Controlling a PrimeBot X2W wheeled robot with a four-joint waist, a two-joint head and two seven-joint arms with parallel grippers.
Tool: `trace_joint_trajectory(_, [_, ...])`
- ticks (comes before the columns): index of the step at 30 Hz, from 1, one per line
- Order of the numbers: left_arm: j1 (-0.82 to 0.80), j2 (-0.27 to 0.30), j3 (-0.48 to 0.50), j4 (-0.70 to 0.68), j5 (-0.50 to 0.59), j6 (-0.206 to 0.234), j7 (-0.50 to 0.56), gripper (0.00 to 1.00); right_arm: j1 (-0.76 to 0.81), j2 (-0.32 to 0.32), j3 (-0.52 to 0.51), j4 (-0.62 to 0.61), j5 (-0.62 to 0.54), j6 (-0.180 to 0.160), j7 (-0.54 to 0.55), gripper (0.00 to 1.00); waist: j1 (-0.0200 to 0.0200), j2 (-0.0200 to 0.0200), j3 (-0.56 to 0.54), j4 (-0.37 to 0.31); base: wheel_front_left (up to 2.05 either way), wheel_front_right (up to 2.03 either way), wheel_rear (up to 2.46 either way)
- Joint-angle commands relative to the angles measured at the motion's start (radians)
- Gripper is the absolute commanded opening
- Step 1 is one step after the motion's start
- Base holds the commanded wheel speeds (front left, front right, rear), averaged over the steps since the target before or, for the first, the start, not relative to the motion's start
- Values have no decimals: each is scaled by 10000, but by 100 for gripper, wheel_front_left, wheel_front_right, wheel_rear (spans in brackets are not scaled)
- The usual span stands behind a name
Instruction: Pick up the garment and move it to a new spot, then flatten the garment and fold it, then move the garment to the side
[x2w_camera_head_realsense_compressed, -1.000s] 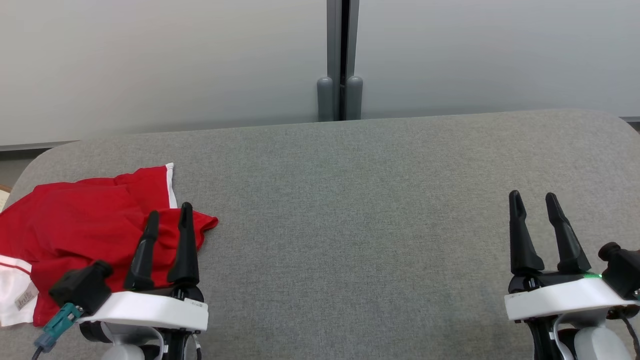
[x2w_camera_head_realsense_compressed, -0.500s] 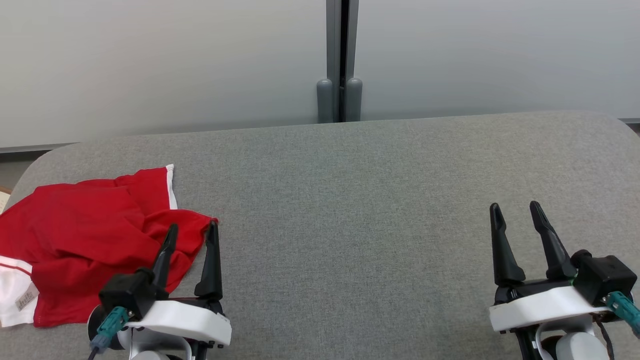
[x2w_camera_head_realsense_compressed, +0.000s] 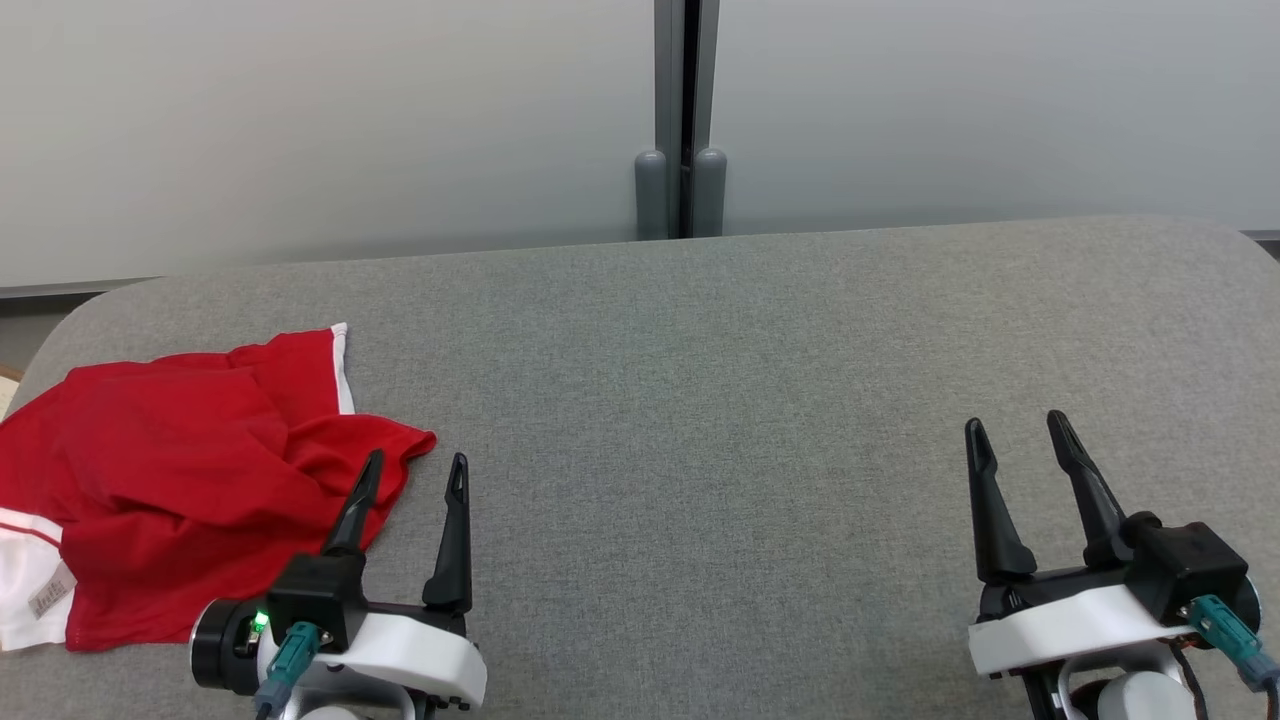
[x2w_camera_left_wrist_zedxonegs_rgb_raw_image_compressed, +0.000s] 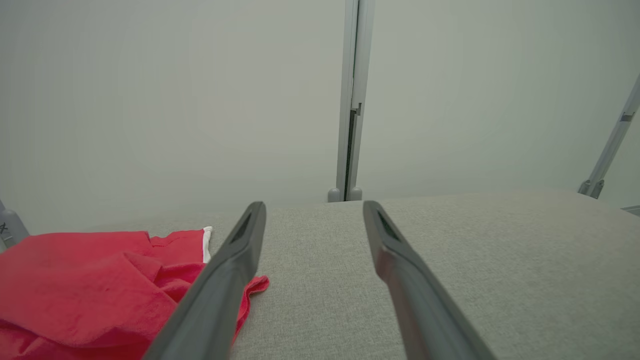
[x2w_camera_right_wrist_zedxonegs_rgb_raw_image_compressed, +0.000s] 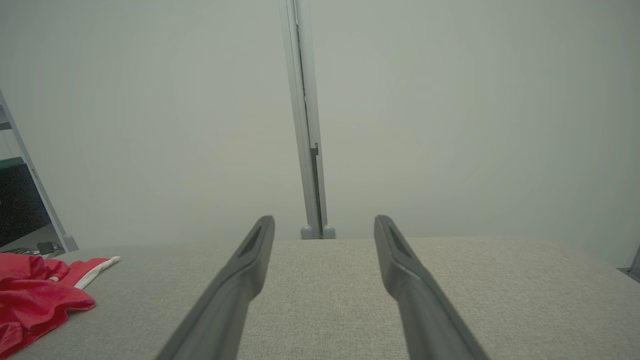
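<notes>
The garment (x2w_camera_head_realsense_compressed: 170, 480) is red with white trim and lies crumpled at the left end of the grey table (x2w_camera_head_realsense_compressed: 700, 400). It also appears as a red heap (x2w_camera_left_wrist_zedxonegs_rgb_raw_image_compressed: 90, 285) at the lower left of the left wrist view, and the garment (x2w_camera_right_wrist_zedxonegs_rgb_raw_image_compressed: 35, 295) sits far left in the right wrist view. My left gripper (x2w_camera_head_realsense_compressed: 415, 467) stands open just right of the garment's near right corner, its left finger over the cloth edge and nothing held. My right gripper (x2w_camera_head_realsense_compressed: 1015, 425) is open over bare table at the lower right.
A pale partition wall with a grey upright post (x2w_camera_head_realsense_compressed: 682, 120) stands behind the table's far edge. The table's rounded left corner (x2w_camera_head_realsense_compressed: 90, 310) lies just beyond the garment. Bare grey surface stretches between the two grippers.
My left gripper has drawn back toward me and shifted right, off the garment to its right edge. My right gripper has pulled back and slightly left. The garment has stayed put.
</notes>
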Motion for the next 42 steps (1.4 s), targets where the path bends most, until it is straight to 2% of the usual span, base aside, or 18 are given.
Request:
trace_joint_trajectory(1, [-201, 93, -75, -58, 248, 106, -91, 100, -9, -18, 43, -17, 14, 0, -113, 100, 0, 0, 11, 3, 0, 0, 0])
trace_joint_trajectory(5, [-165, 31, -71, -63, 260, 153, -181, 100, 17, -21, 118, 60, 501, 0, -196, 100, 0, 0, 14, 19, 0, 0, 0])
trace_joint_trajectory(10, [-23, -150, 259, 11, -38, -21, -261, 100, 25, -21, 176, 176, 1125, 0, -274, 100, 0, 0, -3, 39, 0, 0, 0])
trace_joint_trajectory(18, [171, -395, 830, 591, -70, -731, -406, 100, 24, -27, 323, 690, 1607, 0, -424, 100, 0, 0, -74, 54, 0, 0, 0])
trace_joint_trajectory(23, [169, -440, 809, 1336, 134, -1043, -499, 100, -55, -28, 457, 1455, 1340, 0, -514, 100, 0, 0, -134, 49, 0, 0, 0])
trace_joint_trajectory(35, [14, -443, 659, 1469, 439, -915, -635, 100, -171, -32, 509, 1579, 955, 0, -648, 100, 0, 0, -118, 122, 0, 0, 0])
trace_joint_trajectory(42, [-50, -443, 710, 1396, 380, -839, -635, 100, -58, -28, 526, 1647, 1085, 0, -645, 100, 0, 0, -131, 625, 0, 0, 0])
